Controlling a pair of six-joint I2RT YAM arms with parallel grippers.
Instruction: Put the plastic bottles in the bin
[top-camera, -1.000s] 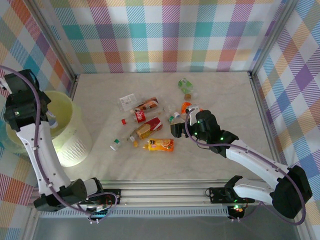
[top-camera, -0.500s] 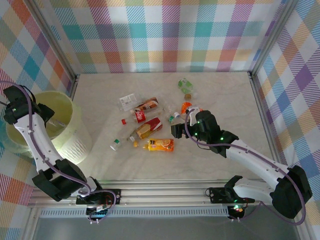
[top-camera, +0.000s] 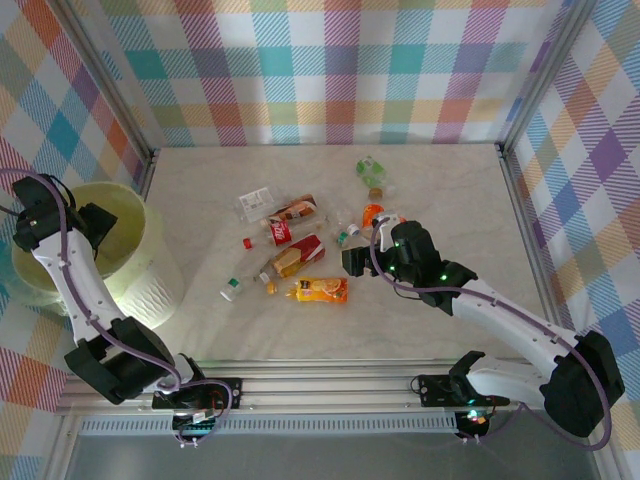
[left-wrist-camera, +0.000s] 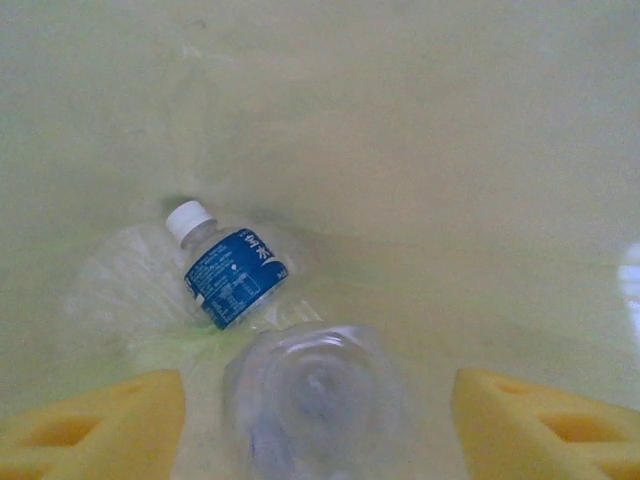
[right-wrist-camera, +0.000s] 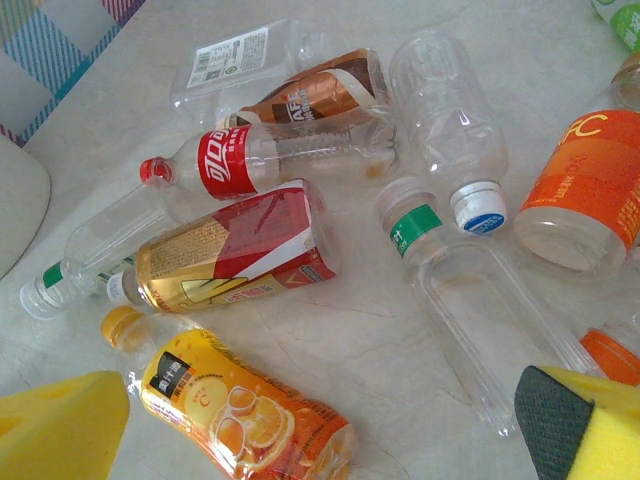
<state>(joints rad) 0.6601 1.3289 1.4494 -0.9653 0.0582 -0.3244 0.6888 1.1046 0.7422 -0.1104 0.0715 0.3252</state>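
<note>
Bottles (top-camera: 297, 259) clutter table (top-camera: 450, 200) centre; edges open.

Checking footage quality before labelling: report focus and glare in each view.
Top view: evenly lit, sharp. Left wrist view: hazy inside the bin; the nearest clear bottle is blurred, the blue-label bottle sharper. Right wrist view: red-label bottle crisp, small glints.

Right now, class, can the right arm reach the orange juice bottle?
Probably yes. The right hand hovers open just beside the orange juice bottle, which lies flat with nothing on top of it and nothing between them.
</note>
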